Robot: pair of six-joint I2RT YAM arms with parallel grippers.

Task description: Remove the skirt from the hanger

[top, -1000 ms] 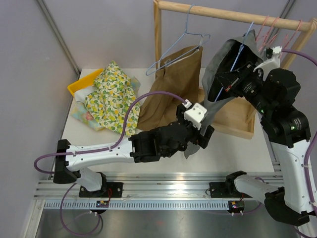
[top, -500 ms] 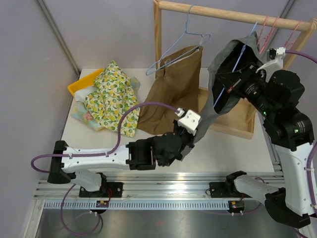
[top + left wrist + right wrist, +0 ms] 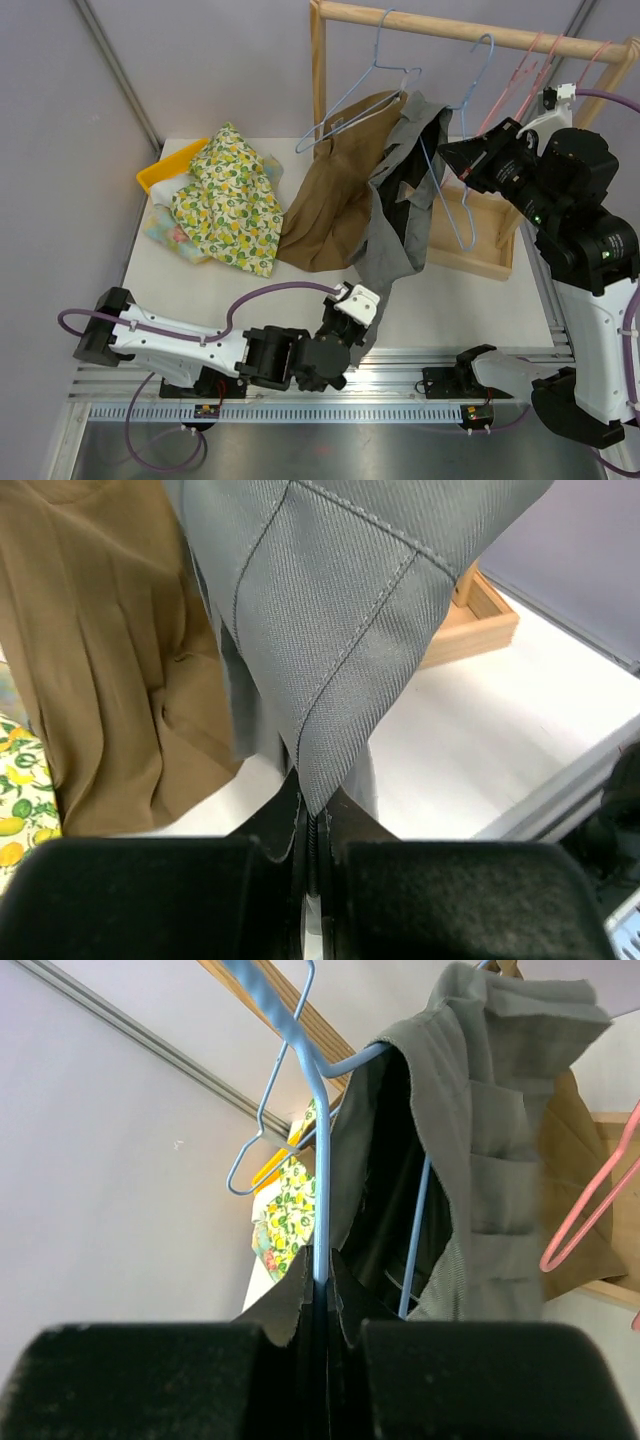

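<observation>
The grey skirt [image 3: 395, 225] hangs stretched from the blue wire hanger [image 3: 462, 215], still draped over one of its arms. The hanger's hook is free of the wooden rail [image 3: 450, 28]. My left gripper [image 3: 352, 332] is in the air near the table's front edge, shut on the skirt's bottom corner; the left wrist view shows the grey cloth [image 3: 340, 610] pinched between the closed jaws of the left gripper [image 3: 312, 825]. My right gripper [image 3: 452, 158] is shut on the hanger; in the right wrist view the blue wire [image 3: 318, 1160] runs into the right gripper [image 3: 322, 1295], with the skirt [image 3: 490, 1160] beside it.
A brown garment [image 3: 340, 195] hangs on a second pale blue hanger [image 3: 360, 90] just left of the skirt. Pink hangers [image 3: 530, 70] hang at the rail's right end. The wooden rack base [image 3: 480, 255] lies behind. A lemon-print cloth [image 3: 225, 195] and a yellow bin [image 3: 165, 165] sit at the left.
My left gripper closed on the skirt's corner and pulled it down toward the near edge, stretching the skirt. The right gripper barely moved, and the skirt slid partway along the hanger.
</observation>
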